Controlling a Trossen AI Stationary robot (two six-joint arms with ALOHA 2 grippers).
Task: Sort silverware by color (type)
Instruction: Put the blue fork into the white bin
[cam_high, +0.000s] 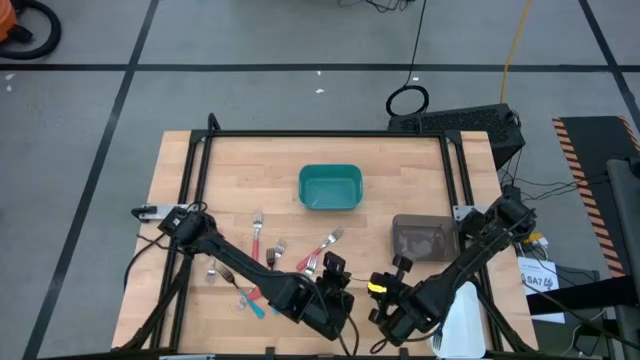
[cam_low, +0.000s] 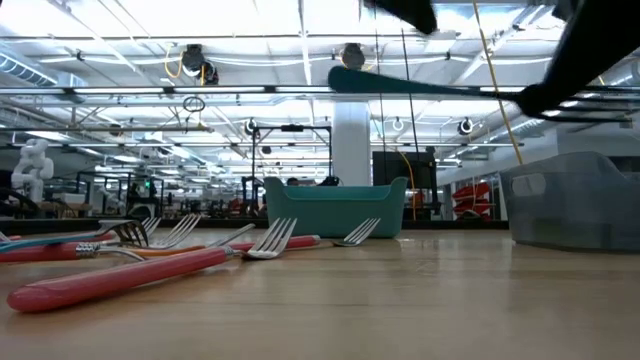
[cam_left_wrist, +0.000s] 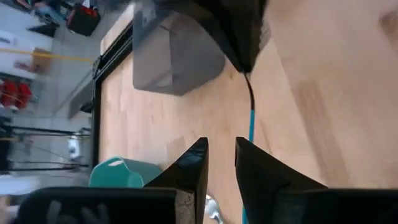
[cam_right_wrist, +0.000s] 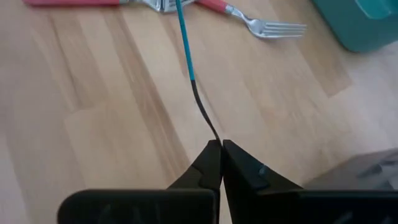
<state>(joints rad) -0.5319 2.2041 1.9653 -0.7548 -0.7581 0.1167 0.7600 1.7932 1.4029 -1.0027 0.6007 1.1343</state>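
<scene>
Right pincer (cam_right_wrist: 221, 144) is pinched shut on the dark tip of a teal fork (cam_right_wrist: 184, 43), holding it off the table (cam_high: 420, 170) with the handle reaching toward the left arm — it looks like a handover. Left pincer (cam_left_wrist: 221, 152) sits just beside that handle, fingers slightly parted and gripping nothing, probably so the fork hangs from one grip only. Out past them, the other forks (cam_high: 262, 262) lie scattered on the left half. The teal bin (cam_high: 330, 187) and grey bin (cam_high: 424, 238) wait farther back, likely for sorted colours.
</scene>
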